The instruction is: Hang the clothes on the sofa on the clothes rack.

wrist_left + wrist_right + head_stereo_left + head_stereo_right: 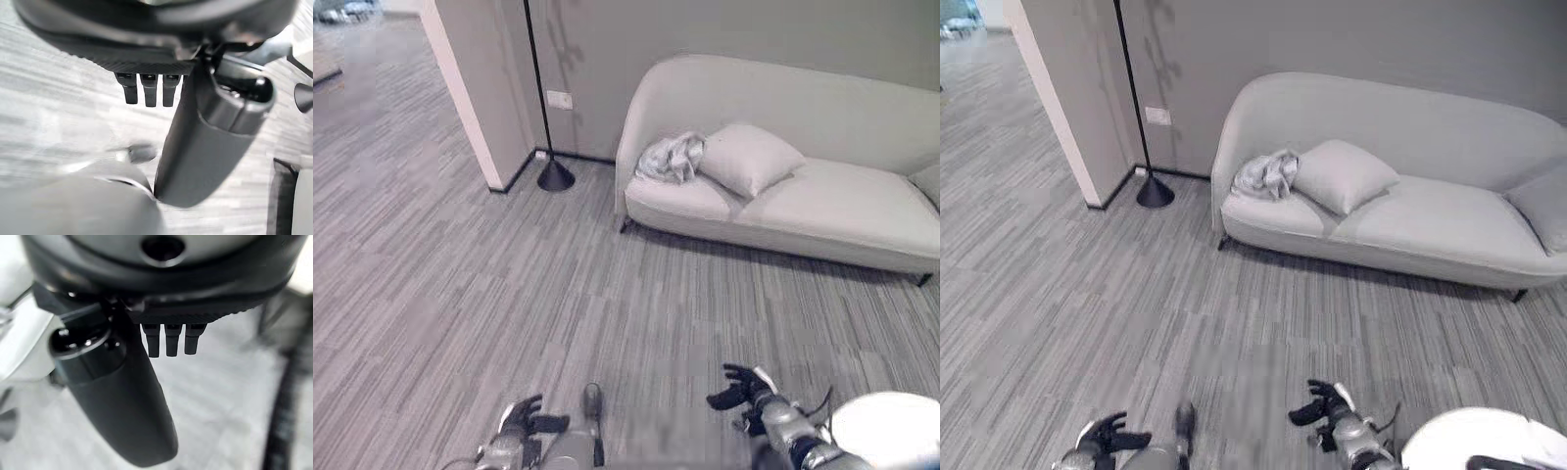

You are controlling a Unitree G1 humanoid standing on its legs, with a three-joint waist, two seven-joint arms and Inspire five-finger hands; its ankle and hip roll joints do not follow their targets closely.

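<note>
We saw the crumpled grey garment lying on the sofa beside a cushion, well away. Our left hand and right hand hung relaxed and empty, so everything remained undone.

Sofa's right end and the black pole's top beyond the frame edge

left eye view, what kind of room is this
Probably a lounge or waiting corner, in an office or a home. A pale curved sofa with a cushion stands against a grey wall, a black floor stand rises beside it, and striped grey carpet covers the floor.
</note>
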